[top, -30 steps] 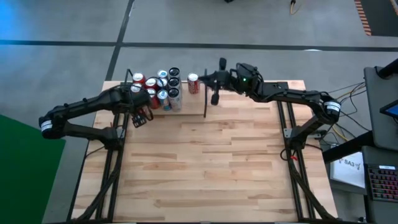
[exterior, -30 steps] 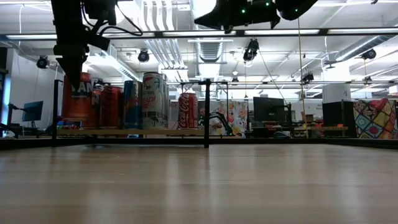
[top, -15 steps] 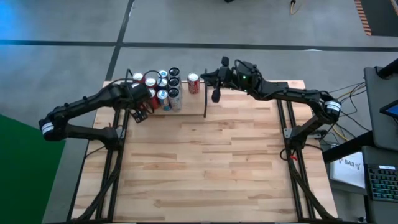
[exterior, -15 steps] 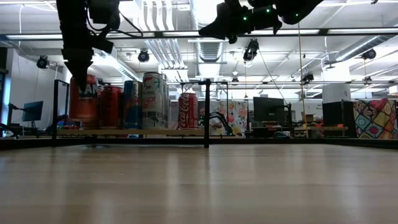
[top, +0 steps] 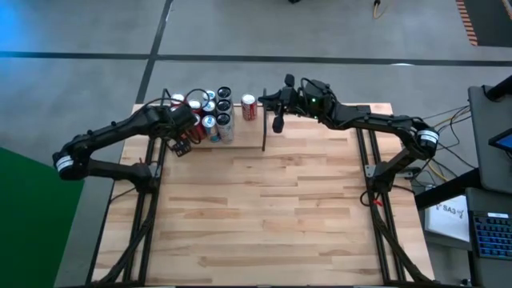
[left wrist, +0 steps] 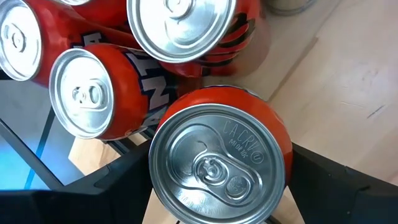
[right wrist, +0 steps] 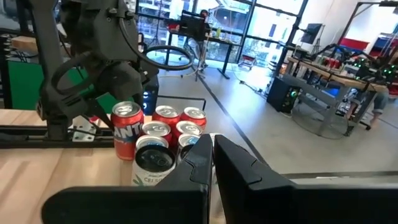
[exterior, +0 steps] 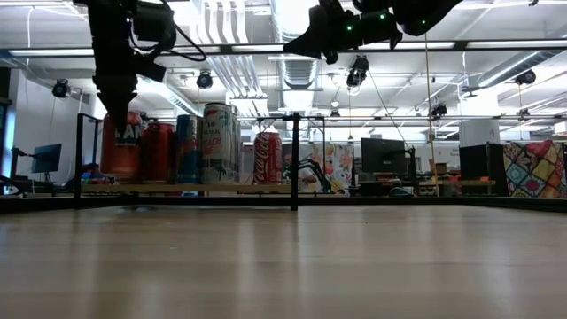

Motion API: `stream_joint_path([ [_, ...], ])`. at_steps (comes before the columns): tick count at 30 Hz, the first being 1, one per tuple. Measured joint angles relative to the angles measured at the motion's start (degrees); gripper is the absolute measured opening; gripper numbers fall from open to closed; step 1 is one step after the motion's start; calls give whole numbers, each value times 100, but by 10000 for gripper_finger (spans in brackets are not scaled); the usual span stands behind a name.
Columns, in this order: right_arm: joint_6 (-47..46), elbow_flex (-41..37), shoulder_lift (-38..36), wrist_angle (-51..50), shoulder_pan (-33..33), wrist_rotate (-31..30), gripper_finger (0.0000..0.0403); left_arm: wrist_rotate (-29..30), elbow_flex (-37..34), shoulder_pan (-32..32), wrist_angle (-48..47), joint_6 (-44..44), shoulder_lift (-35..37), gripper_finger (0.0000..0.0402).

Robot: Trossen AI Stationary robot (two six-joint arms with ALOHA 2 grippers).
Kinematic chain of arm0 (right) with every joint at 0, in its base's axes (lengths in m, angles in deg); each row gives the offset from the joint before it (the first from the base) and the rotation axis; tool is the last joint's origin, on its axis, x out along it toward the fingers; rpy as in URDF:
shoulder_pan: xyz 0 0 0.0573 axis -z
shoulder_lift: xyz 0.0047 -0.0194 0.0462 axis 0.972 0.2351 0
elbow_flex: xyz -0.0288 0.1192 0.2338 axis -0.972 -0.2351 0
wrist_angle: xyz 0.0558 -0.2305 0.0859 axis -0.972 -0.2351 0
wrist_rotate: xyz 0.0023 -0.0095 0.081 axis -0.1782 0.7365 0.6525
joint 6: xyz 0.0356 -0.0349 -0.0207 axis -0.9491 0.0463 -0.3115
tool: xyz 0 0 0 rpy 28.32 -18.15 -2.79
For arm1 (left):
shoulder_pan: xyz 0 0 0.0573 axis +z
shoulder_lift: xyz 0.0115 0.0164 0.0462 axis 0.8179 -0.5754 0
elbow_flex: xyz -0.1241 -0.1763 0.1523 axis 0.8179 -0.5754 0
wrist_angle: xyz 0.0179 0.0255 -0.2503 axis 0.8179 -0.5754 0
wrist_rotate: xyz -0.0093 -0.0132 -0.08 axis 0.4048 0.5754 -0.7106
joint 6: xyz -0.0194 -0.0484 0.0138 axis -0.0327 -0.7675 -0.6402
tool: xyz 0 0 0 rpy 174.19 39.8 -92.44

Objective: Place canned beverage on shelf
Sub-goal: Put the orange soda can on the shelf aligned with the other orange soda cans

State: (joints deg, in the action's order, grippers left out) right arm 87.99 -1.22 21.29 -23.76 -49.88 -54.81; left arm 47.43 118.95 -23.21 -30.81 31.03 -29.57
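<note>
1. The near stretch of the bench (top: pixel 264 216) is bare plank in the high view, so either arm has open room to pull back toward the camera without meeting anything.
2. The left hand (top: pixel 181 145) hangs over the near-left corner of the can cluster, its fingers spread wide on either side of an orange can (left wrist: pixel 219 163). In the left wrist view that can's silver top fills the gap between the fingers, which I read as a can being set down or just let go (whether the pads touch its wall cannot be told).
3. The orange can (exterior: pixel 121 144) stands upright at the cluster's left end in the low view, on the shelf (top: pixel 320 120), just beside the other cans (top: pixel 210 112). It sits close there probably to keep rows tight and leave space for more.
4. The cluster is packed: neighbours touch or nearly touch, so the left hand's clear way out is upward or toward the bare planks.
5. The black upright end frame (exterior: pixel 294 159) stands right of a lone red cola can (top: pixel 249 106); beyond it the bench lies open.
6. The right hand (top: pixel 277 123) waits closed and holding nothing, raised near the end frame, apart from the cans (its fingers meet in its wrist view).
</note>
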Motion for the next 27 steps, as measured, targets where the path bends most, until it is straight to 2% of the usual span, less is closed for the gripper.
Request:
stream_joint_path([
  [19, -68, -4, 2, -209, 0, -2, 9, -107, -83, 111, 59, 101, -75, 300],
  [27, -151, -4, 2, -222, 0, -2, 9, -107, -83, 118, 90, 110, -73, 315],
])
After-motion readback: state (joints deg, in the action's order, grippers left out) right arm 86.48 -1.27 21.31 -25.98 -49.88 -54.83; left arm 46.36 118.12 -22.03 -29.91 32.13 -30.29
